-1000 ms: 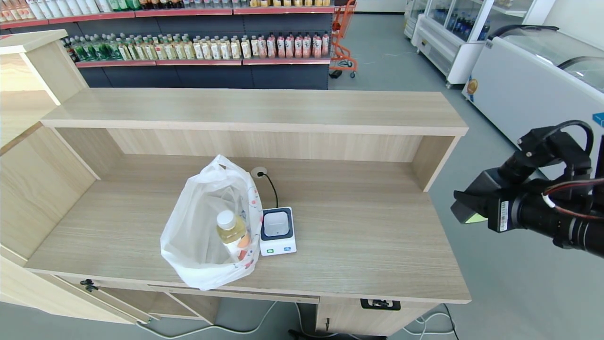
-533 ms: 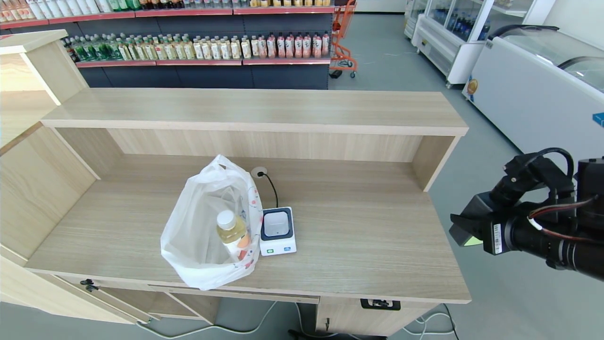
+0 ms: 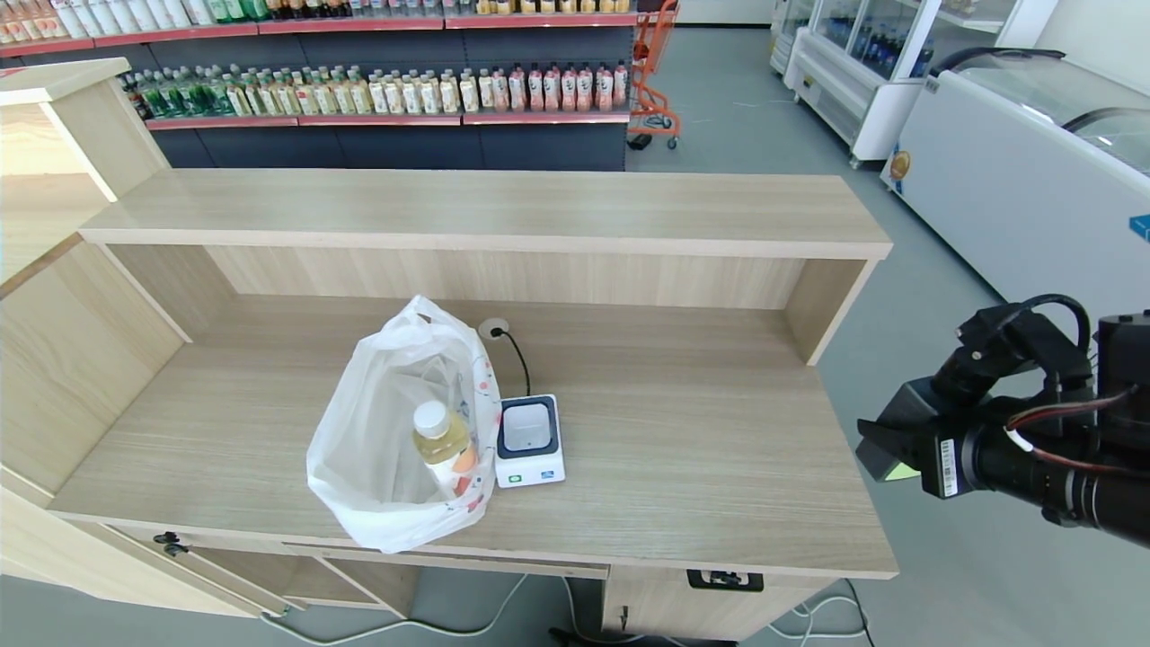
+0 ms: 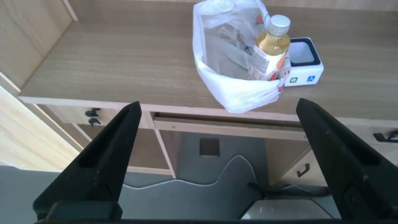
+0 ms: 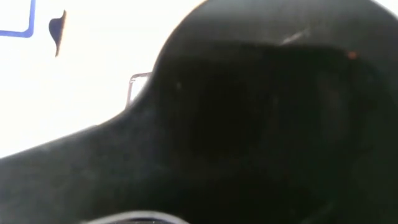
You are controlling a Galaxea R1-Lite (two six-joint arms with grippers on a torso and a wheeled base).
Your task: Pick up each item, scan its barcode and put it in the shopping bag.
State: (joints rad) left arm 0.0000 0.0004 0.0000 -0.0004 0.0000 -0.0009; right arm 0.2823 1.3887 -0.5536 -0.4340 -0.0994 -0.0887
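Head view: a white plastic bag (image 3: 386, 431) stands open on the wooden counter (image 3: 701, 449), close to its front edge. A bottle (image 3: 440, 445) of pale yellow drink sits upright inside it, white cap uppermost. A white scanner (image 3: 528, 440) with a dark window on top sits hard against the bag's right side. A black cable (image 3: 517, 355) runs from it back to a round port (image 3: 492, 328) in the counter top.

The right gripper (image 3: 885, 445) hangs off the counter's right end, over the grey floor (image 3: 898, 296), and points toward the counter. Whether it is open or closed cannot be told. It is well apart from the bag, bottle and scanner.

From the left wrist view, the left gripper (image 4: 217, 106) is open, jaws spread wide with nothing between them. It is out in front of the counter (image 4: 124, 56), looking toward its front edge. Beyond it stand the bag (image 4: 230, 62), the bottle (image 4: 270, 46) and the scanner (image 4: 305, 59), none of them touched. A small black handle (image 4: 93, 114) shows on the cabinet front under the counter top.

Behind the counter, shelves (image 3: 377, 90) hold rows of bottled drinks. An orange cart (image 3: 654, 81) stands at the end of the aisle, and white freezers (image 3: 1015, 171) line the right side of the shop.
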